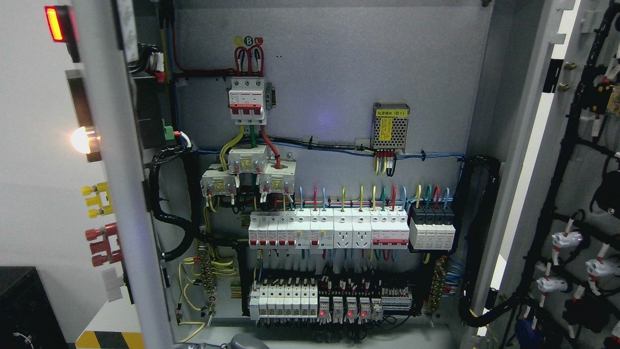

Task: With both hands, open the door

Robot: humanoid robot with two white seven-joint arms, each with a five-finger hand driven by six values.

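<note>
The electrical cabinet stands open in the head view. Its left door (pixel 121 194) is swung out and shows nearly edge-on as a grey strip, with a red lamp (pixel 55 23), a lit white lamp (pixel 82 139) and yellow and red fittings on it. The right door (pixel 576 203) is swung wide and shows its inner face with black cable looms and white connectors. A grey rounded part of the robot (pixel 242 341) shows at the bottom edge left of the middle, low in front of the cabinet; no fingers are visible. The right hand is out of view.
Inside, the back panel (pixel 339 72) carries a red-and-white main breaker (pixel 248 101), a meshed power supply (pixel 390 125), rows of white breakers (pixel 329 230) and terminal blocks (pixel 334 300). A black box (pixel 24 305) stands at the lower left, next to a yellow-and-black striped strip (pixel 109 339).
</note>
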